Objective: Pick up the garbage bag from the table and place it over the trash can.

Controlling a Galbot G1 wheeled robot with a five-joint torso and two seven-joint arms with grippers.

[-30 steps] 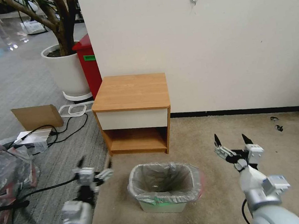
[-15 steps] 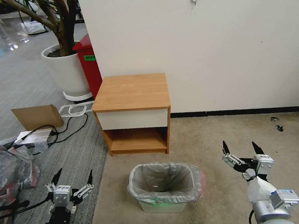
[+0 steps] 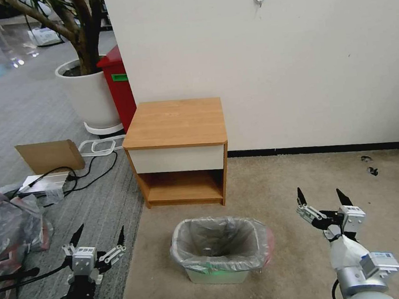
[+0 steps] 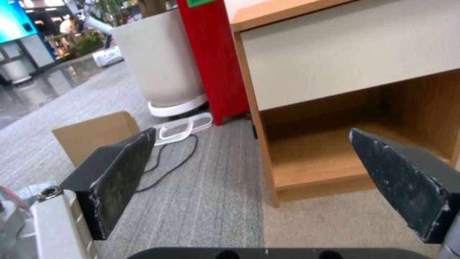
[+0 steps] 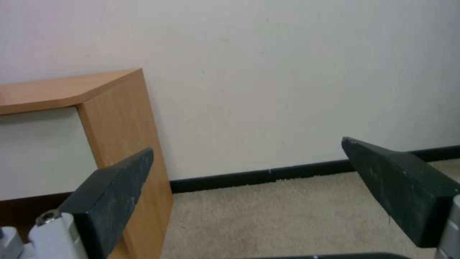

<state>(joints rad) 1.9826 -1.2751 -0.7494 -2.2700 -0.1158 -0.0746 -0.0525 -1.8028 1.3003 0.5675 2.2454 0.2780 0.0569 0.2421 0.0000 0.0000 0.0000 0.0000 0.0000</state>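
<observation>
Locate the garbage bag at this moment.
In the head view the garbage bag lines the trash can, its rim folded over the edge, on the carpet in front of the table, between the open left gripper and right gripper.

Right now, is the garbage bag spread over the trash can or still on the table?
Spread over it: the garbage bag lines the trash can, folded over its rim.
</observation>
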